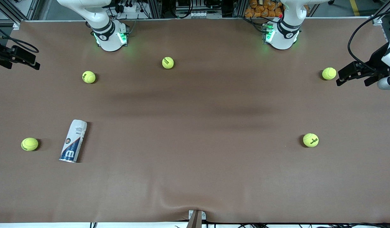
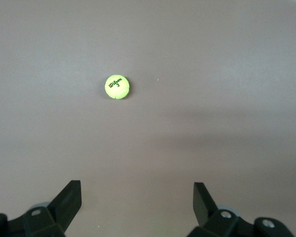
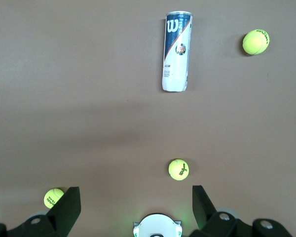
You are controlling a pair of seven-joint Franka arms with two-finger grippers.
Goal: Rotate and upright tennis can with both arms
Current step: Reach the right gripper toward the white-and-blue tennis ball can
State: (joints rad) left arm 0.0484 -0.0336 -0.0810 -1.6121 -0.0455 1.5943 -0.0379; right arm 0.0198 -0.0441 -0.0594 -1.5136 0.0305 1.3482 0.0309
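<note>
**Both arms held high and wide, can lying flat near the right arm's end**

You had the left gripper point(image 2: 137, 200) raised high over the tabletop, fingers spread wide with nothing between them. Your right gripper point(image 3: 136, 205) hung high over the tabletop, also spread wide and empty.

The tennis can point(image 1: 73, 141) lay on its side on the brown tabletop point(image 1: 195, 126), toward the right arm's end and the front camera's edge, its metal rim pointing toward that edge. One tennis ball point(image 1: 29, 144) sat beside it, nearer the right arm's end. Another ball point(image 1: 329, 73) rested on the table, far below the left gripper.
</note>
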